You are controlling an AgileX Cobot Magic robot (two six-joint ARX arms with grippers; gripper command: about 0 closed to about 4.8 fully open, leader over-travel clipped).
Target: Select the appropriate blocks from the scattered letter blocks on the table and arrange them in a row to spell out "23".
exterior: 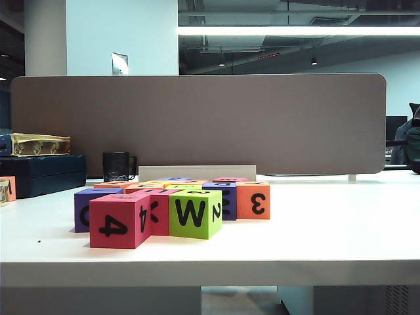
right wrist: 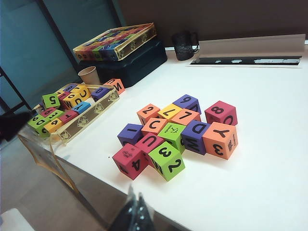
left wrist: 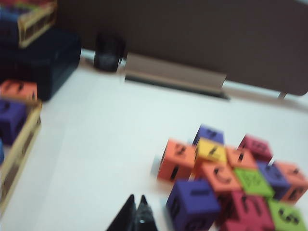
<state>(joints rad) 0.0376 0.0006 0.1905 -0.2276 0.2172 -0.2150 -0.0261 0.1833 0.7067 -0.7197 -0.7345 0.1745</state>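
Eleven or so foam cubes (right wrist: 179,130) sit packed together on the white bench (right wrist: 269,183), in front of the black mug (right wrist: 184,44). In that cluster, an orange cube (right wrist: 147,113) shows "2" on top at the side toward the mug, and a lime-green cube (right wrist: 166,160) shows "3" on top at the bench's front edge. The left gripper (left wrist: 135,217) and the right gripper (right wrist: 134,214) both hover short of the cluster, fingers pressed together, holding nothing.

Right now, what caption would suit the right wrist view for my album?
Shut right pincer hovers above the white table, overlooking a cluster of colourful foam letter cubes.
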